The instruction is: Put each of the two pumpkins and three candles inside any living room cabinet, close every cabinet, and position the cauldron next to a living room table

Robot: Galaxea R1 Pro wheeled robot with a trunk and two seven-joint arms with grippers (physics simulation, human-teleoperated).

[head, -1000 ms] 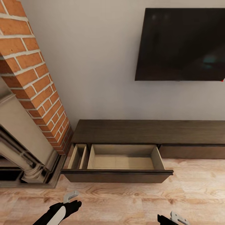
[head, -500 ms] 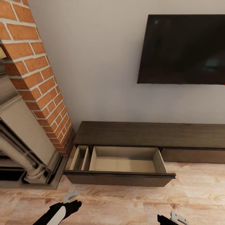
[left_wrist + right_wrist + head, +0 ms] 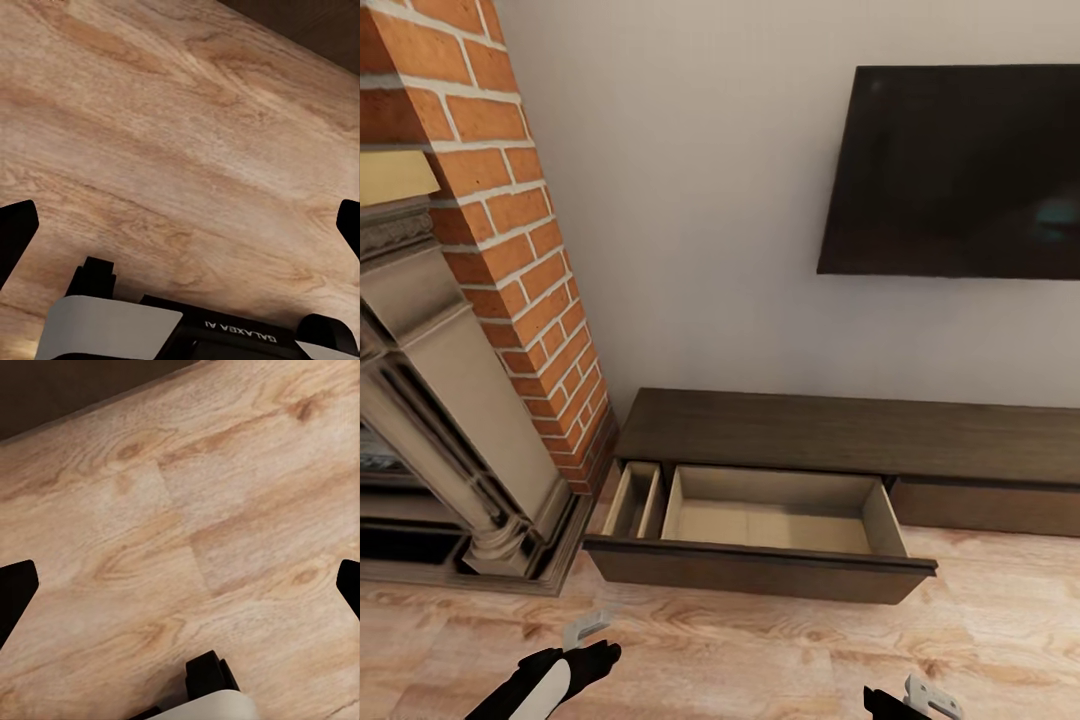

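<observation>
The cabinet (image 3: 840, 435) runs low along the white wall, under the dark TV (image 3: 960, 170). Its left drawer (image 3: 760, 530) stands pulled out over the wood floor (image 3: 760, 660): a wide pale compartment with nothing in it, and a narrow divided one on the side toward the fireplace (image 3: 450, 420). The panel to the right (dark, no handle) sits flush. The brick chimney (image 3: 510, 200) meets the cabinet's left end.

Both arms hang low, short of the drawer front. Left gripper (image 3: 180, 225): fingers spread wide, nothing between them, floor below. Right gripper (image 3: 180, 585): likewise spread and empty, the cabinet's dark edge just ahead.
</observation>
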